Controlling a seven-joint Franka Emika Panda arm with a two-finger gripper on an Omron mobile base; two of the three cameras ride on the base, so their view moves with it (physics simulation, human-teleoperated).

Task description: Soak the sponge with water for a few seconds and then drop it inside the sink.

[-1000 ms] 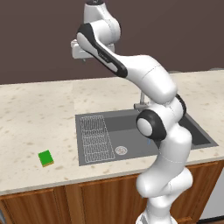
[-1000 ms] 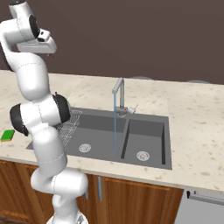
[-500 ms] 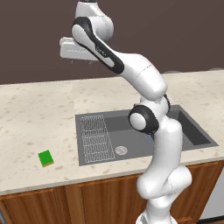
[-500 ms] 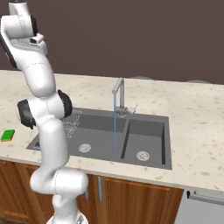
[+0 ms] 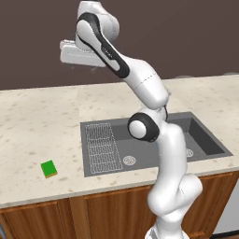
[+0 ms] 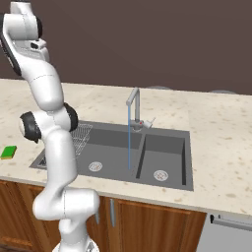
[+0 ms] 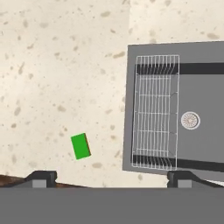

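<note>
Swinging further toward 9 o'clock than half a second ago, the arm now holds its hand high over the counter to the left of the basin, while the sponge and the running water are where they were.

In the hand view the sponge (image 7: 81, 146) lies flat on the speckled beige counter (image 7: 52, 65), green top up with a thin brown edge showing along its right side, at about 7 o'clock of that view and well apart from the sink (image 7: 129, 109). In the left base view it sits at 8 o'clock, near the front edge of the counter and clear of the sink's left rim. In the right base view it is at the far left, at 9 o'clock.

The water (image 6: 129, 142) falls as a thin blue stream from the curved grey faucet (image 6: 133, 101) into the large basin, close to the divider between the two basins.

A wire-grid drainboard (image 7: 155, 111) lies in the left part of the large basin, with a round silver drain (image 7: 190, 120) just beside it.

The claw (image 7: 112, 177) is spread wide with nothing between its tips, high above the counter, with the sponge showing just right of its left tip.
</note>
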